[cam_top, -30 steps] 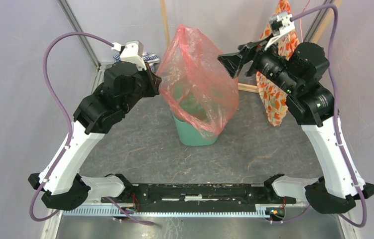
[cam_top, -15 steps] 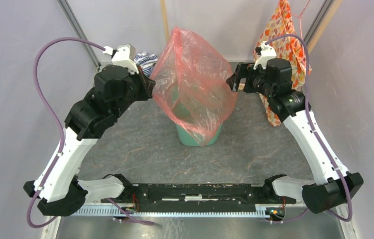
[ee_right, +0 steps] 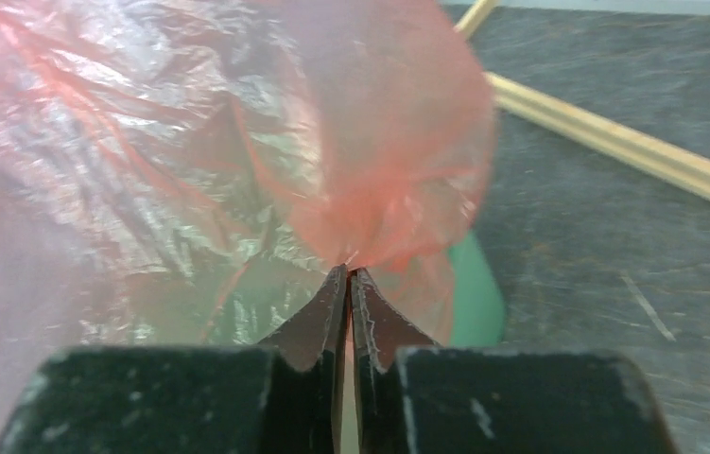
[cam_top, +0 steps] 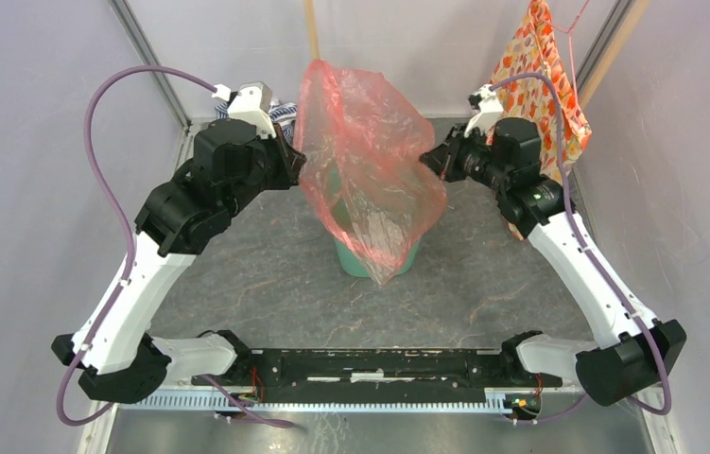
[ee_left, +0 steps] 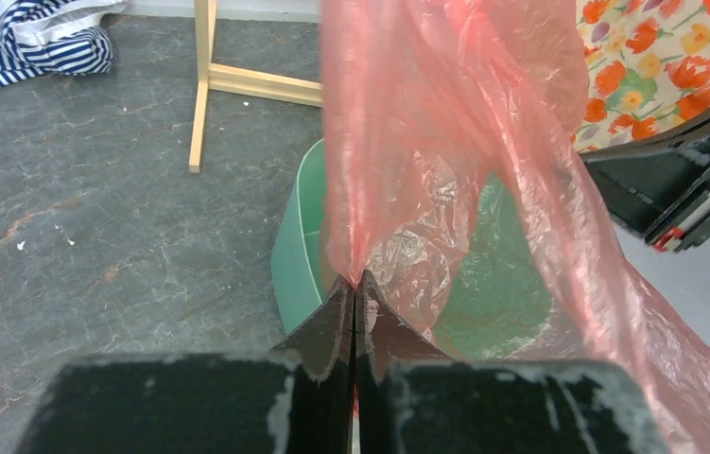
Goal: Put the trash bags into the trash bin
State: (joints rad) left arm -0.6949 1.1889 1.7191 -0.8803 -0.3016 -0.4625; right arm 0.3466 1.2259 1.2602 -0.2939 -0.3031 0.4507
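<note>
A thin translucent red-orange trash bag (cam_top: 365, 151) hangs spread over the mint-green trash bin (cam_top: 360, 260), which stands at the middle of the table. My left gripper (cam_top: 296, 163) is shut on the bag's left edge, the film pinched at its tips (ee_left: 355, 284). On the opposite side my right gripper (cam_top: 429, 159) is shut on the bag's right edge, the plastic caught between its tips (ee_right: 348, 272). The bag's lower part drapes into and over the bin (ee_left: 296, 246); part of the bin's rim (ee_right: 478, 293) shows beside it.
An orange floral gift bag (cam_top: 540, 66) hangs at the back right, behind the right arm. A blue-and-white striped cloth (ee_left: 25, 43) lies at the back left. A light wooden frame (ee_left: 201, 85) stands behind the bin, and its slat (ee_right: 634, 151) runs along the table.
My right gripper moved in to the bag's right edge and shut on it; a second ago it stood open beside the bag. The left gripper kept its hold and shifted little.
</note>
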